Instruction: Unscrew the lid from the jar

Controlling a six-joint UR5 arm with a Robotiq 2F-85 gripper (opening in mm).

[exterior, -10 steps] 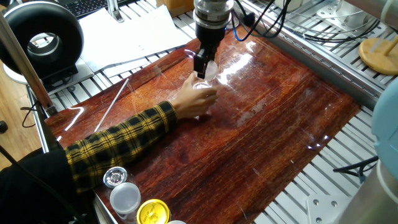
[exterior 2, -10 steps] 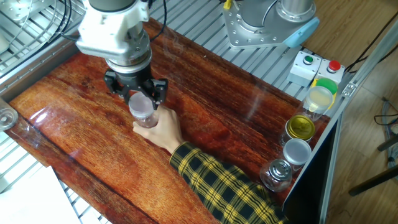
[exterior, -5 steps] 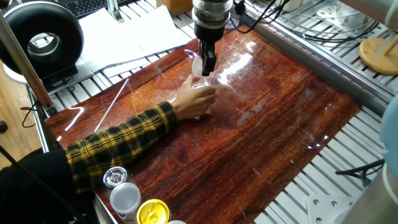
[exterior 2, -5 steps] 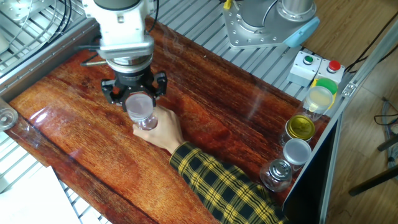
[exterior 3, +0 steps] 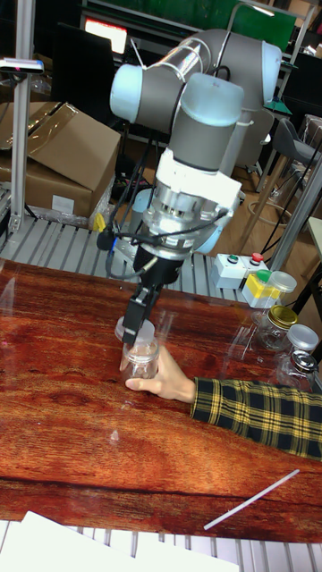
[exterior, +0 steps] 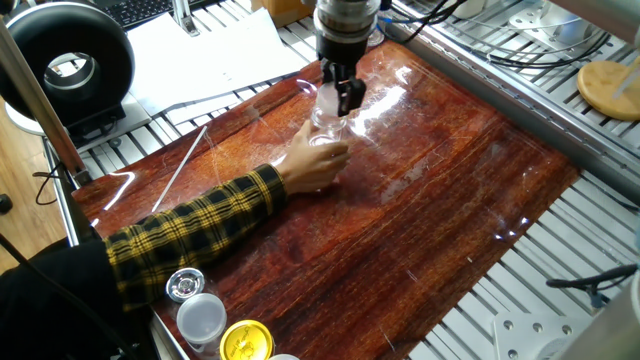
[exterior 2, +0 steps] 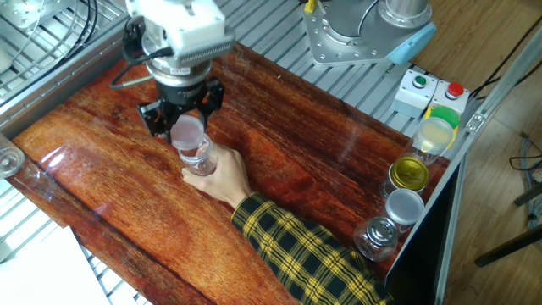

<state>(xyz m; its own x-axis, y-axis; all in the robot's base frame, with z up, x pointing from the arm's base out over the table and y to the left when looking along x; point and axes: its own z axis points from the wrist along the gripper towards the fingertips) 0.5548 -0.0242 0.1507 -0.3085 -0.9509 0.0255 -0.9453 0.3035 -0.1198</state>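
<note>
One lid (exterior 2: 188, 132) is clamped between the fingers of the gripper (exterior 2: 183, 119).
Left of centre in the frame, the jar (exterior 2: 197, 159) is steadied above the table (exterior 2: 339, 169) by a hand (exterior 2: 222, 176); if that hold slackens, the jar may be spun along with the lid, or tipped.

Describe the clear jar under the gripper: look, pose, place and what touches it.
The jar is small, clear plastic, held upright above the red wooden table. A person's hand in a yellow plaid sleeve holds its body from the side. Its translucent white lid sits between the fingers of the gripper, which is closed on it. Whether the lid is free of the threads cannot be told.
</note>
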